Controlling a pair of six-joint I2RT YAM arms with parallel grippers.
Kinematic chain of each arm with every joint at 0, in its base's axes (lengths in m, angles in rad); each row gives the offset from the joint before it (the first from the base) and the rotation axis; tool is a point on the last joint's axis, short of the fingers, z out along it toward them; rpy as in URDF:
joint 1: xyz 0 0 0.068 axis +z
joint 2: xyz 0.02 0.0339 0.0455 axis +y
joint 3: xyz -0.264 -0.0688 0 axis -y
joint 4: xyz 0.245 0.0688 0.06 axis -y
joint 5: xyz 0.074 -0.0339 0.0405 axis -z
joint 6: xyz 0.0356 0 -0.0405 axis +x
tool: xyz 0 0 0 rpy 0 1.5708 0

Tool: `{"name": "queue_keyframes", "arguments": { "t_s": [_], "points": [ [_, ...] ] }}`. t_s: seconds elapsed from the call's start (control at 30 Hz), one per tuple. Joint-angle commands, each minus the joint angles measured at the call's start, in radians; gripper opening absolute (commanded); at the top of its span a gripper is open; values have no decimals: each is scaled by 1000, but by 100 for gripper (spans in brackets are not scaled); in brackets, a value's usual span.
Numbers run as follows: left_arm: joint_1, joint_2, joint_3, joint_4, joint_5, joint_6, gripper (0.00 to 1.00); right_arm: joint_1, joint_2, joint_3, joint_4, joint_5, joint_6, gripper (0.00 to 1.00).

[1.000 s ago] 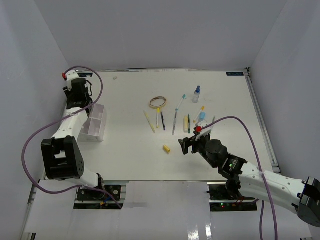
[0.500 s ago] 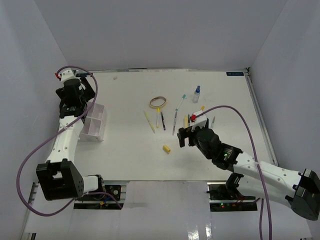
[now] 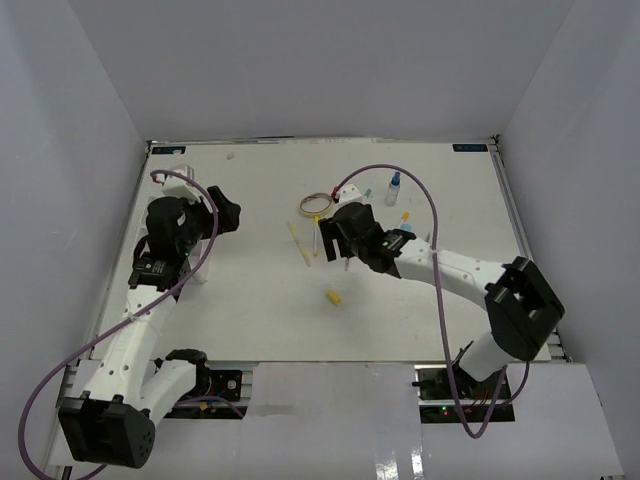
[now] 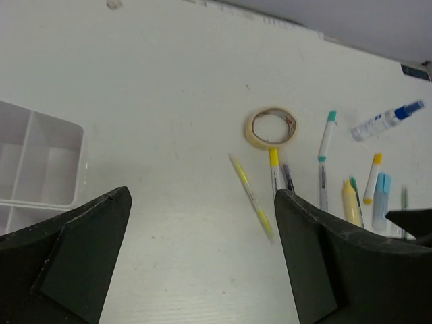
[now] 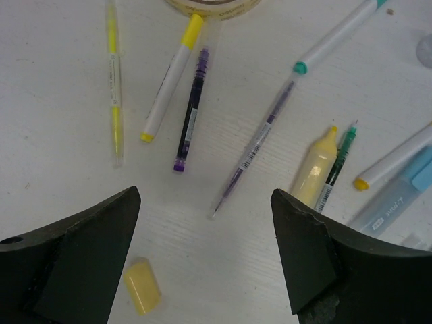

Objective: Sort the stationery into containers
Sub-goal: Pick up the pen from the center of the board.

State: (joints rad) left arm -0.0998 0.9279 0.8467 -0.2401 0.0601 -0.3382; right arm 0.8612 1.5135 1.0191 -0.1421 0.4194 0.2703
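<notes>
Your left jaws stand wide with nothing between them, above the surface (image 3: 260, 320) on its 9 o'clock side. The tray (image 4: 24, 156) sits at 9 o'clock in the left wrist view; its visible compartments show only white plastic. Your right jaws are wide too, empty, over the stationery near the middle. In the right wrist view: yellow pen (image 5: 113, 88) at 11 o'clock, yellow-capped marker (image 5: 169, 77) and purple pen (image 5: 192, 108) side by side at 12, teal-capped pen (image 5: 337, 37) at 1, pale highlighter (image 5: 314, 169) at 3, and eraser (image 5: 142, 287) alone at 7. The tape ring (image 4: 271, 127) lies just beyond the pens at 12 and the bottle (image 4: 381, 121) off at 2. All lie well apart from the tray.
</notes>
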Motion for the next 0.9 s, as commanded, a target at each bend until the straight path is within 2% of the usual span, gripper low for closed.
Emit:
{"name": "queue_keyframes", "arguments": {
  "t_s": [0.0, 0.1, 0.3, 0.73, 0.87],
  "points": [
    [-37, -43, -60, -4, 27, 13, 98, -19, 94, 101, -48, -40, 33, 84],
    [-41, -47, -101, -2, 29, 13, 98, -22, 187, 153, -56, -38, 49, 76],
    [-57, -38, -92, -24, 15, 4, 98, -27, 329, 223, -63, -45, 70, 66],
    [-66, -31, -94, -36, 23, -4, 98, -33, 482, 320, -60, -53, 79, 60],
    [-66, -27, -95, -36, 23, -4, 98, -36, 505, 329, -62, -36, 86, 53]
  ]
}}
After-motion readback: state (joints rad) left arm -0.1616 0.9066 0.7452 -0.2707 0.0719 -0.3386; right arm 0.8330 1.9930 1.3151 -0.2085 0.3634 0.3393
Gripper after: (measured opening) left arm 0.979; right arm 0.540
